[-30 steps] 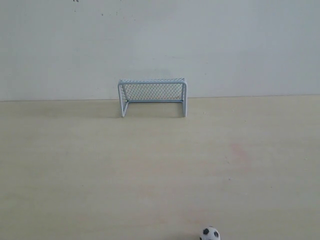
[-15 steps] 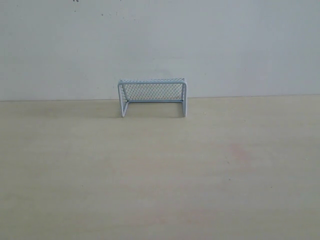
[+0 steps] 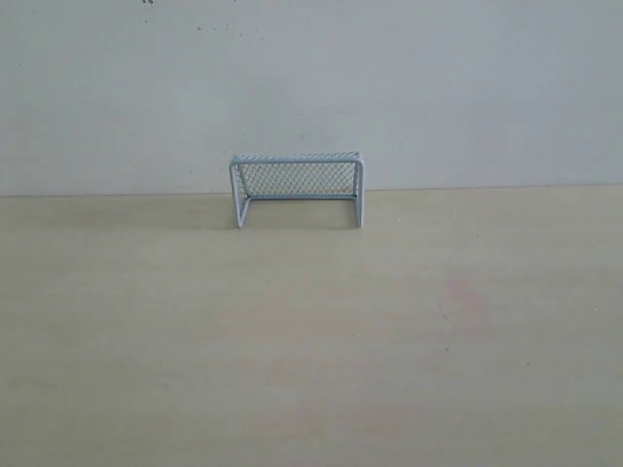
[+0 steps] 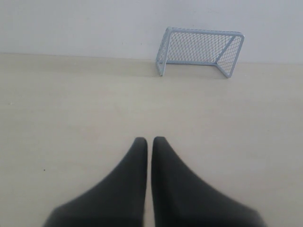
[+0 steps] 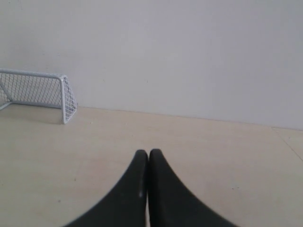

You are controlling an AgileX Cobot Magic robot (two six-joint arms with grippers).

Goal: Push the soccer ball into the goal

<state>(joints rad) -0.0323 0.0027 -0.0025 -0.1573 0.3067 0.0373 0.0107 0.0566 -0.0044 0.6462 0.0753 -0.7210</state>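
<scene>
Exterior view: a pale wooden tabletop (image 3: pixel 311 341) runs up to a grey-white wall (image 3: pixel 438 88); both arms lie outside this picture.
Ball: none of the three views shows it, so its place cannot be told.
Goal place: the goal (image 3: pixel 297 180) stands upright at 12 o'clock from the middle of the exterior view, at the far edge of the tabletop and close against the wall; whether it touches the wall cannot be told.
Goal look: a pale blue-grey tube frame with rounded top corners, a fine dark mesh across the back and sides, and an open mouth facing the exterior camera.
Cut off: the right wrist view shows only one end of the goal (image 5: pixel 38 90), the rest lost past the picture edge; the left wrist view shows it whole (image 4: pixel 199 47).
Hard to make out: both pairs of fingers are dark and blurred, and their bases run out of the picture.
Left fingers (image 4: pixel 141 144): tips drawn together with only a hairline slit between them, holding nothing, above bare tabletop and well apart from the goal.
Right fingers (image 5: pixel 141 156): pressed tip to tip, holding nothing, also well apart from the goal.
</scene>
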